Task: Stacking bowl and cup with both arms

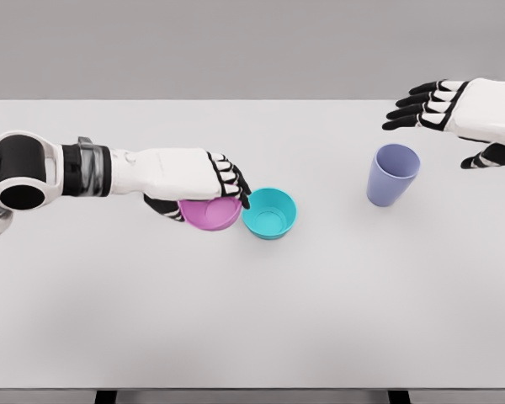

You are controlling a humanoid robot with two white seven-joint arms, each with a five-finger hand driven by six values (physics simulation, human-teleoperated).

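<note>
- Your left hand (204, 181) is clenched from above around the rim of the shallow pink plastic bowl (209, 214), near the middle of the white table (252, 320).
- The round teal plastic bowl (269, 213) sits touching it, just to the right: that is your short sideways carry.
- Your right hand (454, 114) hovers released, fingers spread, above the far right corner, nearest the upright lavender plastic cup (393, 174).

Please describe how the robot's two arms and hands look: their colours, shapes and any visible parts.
Both arms have smooth white shells. The left arm shows a round black joint ringed in white near its base, then a grey and black ribbed band. The left hand and the right hand have white backs and black, segmented fingers with white plates on them. No loose cables or markings show.
</note>
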